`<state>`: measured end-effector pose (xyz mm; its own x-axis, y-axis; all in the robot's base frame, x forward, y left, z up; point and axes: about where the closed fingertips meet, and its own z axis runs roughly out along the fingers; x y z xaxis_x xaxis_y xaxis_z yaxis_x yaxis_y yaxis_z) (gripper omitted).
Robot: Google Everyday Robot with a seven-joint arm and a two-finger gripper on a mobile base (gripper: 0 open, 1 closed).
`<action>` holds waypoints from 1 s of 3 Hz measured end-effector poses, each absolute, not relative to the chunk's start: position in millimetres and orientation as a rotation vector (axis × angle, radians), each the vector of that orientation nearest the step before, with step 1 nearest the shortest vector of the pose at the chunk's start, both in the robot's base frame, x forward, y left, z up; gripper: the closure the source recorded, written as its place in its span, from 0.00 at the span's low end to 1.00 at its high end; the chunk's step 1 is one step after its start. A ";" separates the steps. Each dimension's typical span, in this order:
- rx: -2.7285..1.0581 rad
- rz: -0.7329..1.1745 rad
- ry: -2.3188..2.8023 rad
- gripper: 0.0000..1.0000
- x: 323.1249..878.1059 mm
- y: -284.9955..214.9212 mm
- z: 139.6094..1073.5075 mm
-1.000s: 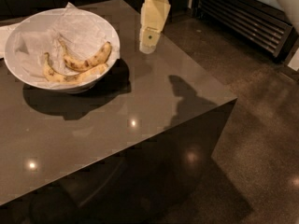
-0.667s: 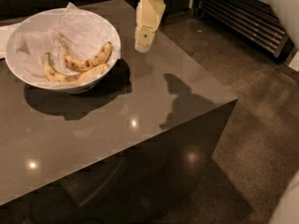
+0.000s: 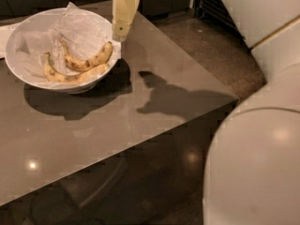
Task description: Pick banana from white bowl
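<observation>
Banana (image 3: 88,61): the strongly curved, brown-spotted one, lying in the white bowl (image 3: 10,60) at the far left of the table (image 3: 93,139).

- Table: dark and glossy. We note the arm's shadow (image 3: 164,95) on it, right of the bowl.
- Bowl: wide, lined with crumpled paper (image 3: 79,27).
- A second banana (image 3: 75,76), flatter and paler, lies just in front of ours. They look to touch near the right ends.
- Gripper (image 3: 120,32): hangs above the bowl's right rim, off to the right of the fruit. It is open. It carries nothing; both bananas are in the bowl.

Step, as we judge it: the approach; no grasp made yet.

Next move calls for a shift left over the curved banana's middle, then a descent that clears the rim and the neighbour.
</observation>
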<state>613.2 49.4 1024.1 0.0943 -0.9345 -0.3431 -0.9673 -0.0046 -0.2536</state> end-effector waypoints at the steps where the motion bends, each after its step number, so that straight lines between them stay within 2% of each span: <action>1: -1.986 0.116 1.848 0.30 628.4 69.3 1021.0; 3: -2.029 0.103 1.845 0.30 654.3 104.8 1001.9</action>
